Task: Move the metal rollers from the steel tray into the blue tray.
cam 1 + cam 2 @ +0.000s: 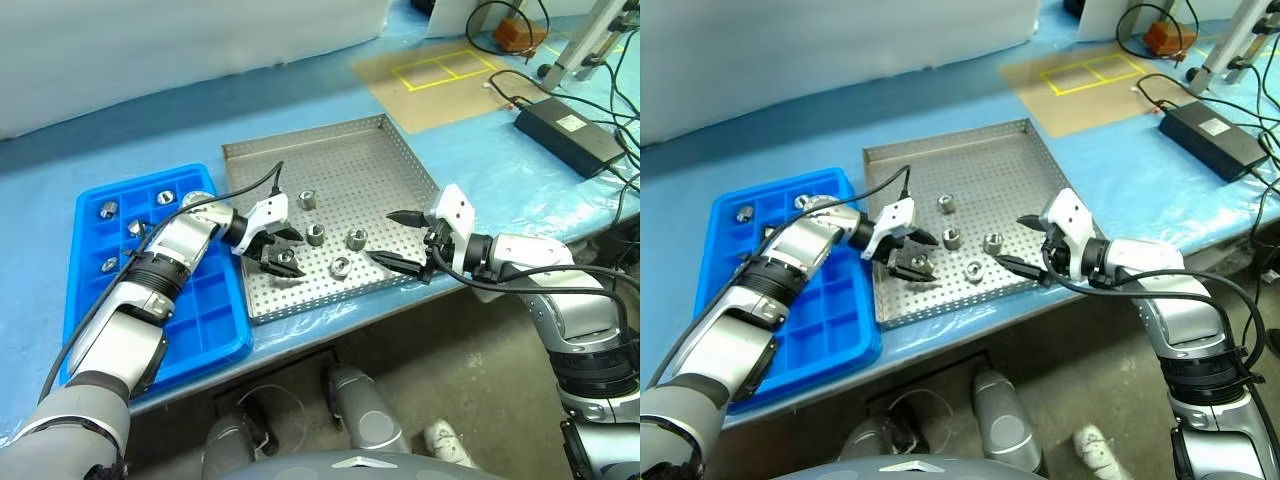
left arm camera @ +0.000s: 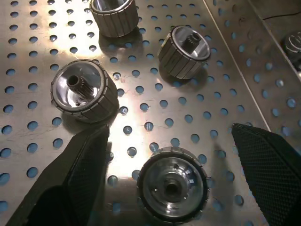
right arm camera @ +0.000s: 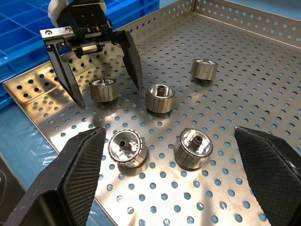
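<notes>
while both spread wide, left pincer point(image 3: 101, 89) straddles roller point(image 3: 103, 89); right pincer point(image 1: 398, 240) empty.

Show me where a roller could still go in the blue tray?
The blue tray has bare compartments along its near rows, beside the steel tray. Its far rows are crowded: rollers already sit there. On the steel tray, the far half is bare; five rollers cluster near the front, where the open left gripper hangs.

We see the steel tray point(image 1: 970, 170) with five metal rollers point(image 1: 952, 239) on it. Our left gripper point(image 1: 915, 256) stands open around one roller near the tray's front-left corner. Beside the tray's left rim lies the blue tray point(image 1: 830, 300).
</notes>
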